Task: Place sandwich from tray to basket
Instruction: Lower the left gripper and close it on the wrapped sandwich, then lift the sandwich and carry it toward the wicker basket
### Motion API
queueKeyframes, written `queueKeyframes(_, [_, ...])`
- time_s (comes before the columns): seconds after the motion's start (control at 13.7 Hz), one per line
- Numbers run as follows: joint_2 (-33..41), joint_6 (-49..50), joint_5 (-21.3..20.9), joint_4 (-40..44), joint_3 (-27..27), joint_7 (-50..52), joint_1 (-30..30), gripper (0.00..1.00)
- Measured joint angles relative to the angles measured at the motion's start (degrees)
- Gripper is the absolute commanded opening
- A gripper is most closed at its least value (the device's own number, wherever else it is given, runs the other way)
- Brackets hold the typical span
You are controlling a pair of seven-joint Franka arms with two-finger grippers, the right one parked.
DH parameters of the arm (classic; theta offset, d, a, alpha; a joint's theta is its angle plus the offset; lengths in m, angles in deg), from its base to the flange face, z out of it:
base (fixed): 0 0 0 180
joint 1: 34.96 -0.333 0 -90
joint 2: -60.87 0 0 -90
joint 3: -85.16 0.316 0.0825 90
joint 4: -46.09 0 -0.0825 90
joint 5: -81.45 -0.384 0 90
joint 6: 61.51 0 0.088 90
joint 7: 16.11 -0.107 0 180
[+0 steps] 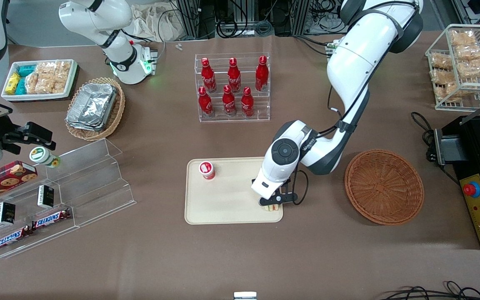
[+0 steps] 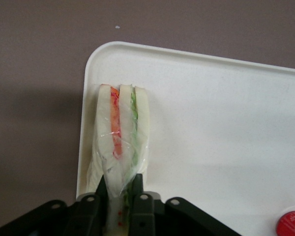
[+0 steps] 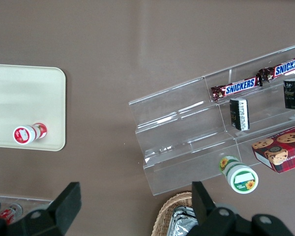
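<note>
One black two-finger gripper (image 1: 273, 201), mine, hung over a corner of the cream rectangular tray (image 1: 227, 200), near the front camera. One clear-wrapped white-bread sandwich (image 2: 125, 125), red-and-green-filled: my jaws grasped it there. One round brown wicker basket (image 1: 384, 186) lay beside the tray. One red-and-white bottle (image 1: 207, 169) stood on the tray.

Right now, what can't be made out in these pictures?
- Most of the sandwich: front view, under the gripper over the tray
- Its held sides: left wrist view, covered by the fingers
- Foil packet contents: front view, foil
- Cookie box end: front view, edge cuts it
</note>
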State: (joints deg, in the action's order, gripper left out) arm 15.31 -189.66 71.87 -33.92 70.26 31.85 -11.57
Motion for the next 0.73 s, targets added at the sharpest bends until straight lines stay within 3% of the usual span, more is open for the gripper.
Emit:
queueKeyframes(0.36, [8.18,14.32,1.09,1.52,0.11,-0.36,-2.21,0.04])
queueKeyframes(0.73, [19.06,30.11,6.00,1.52,0.34,-7.83,-11.48,0.04])
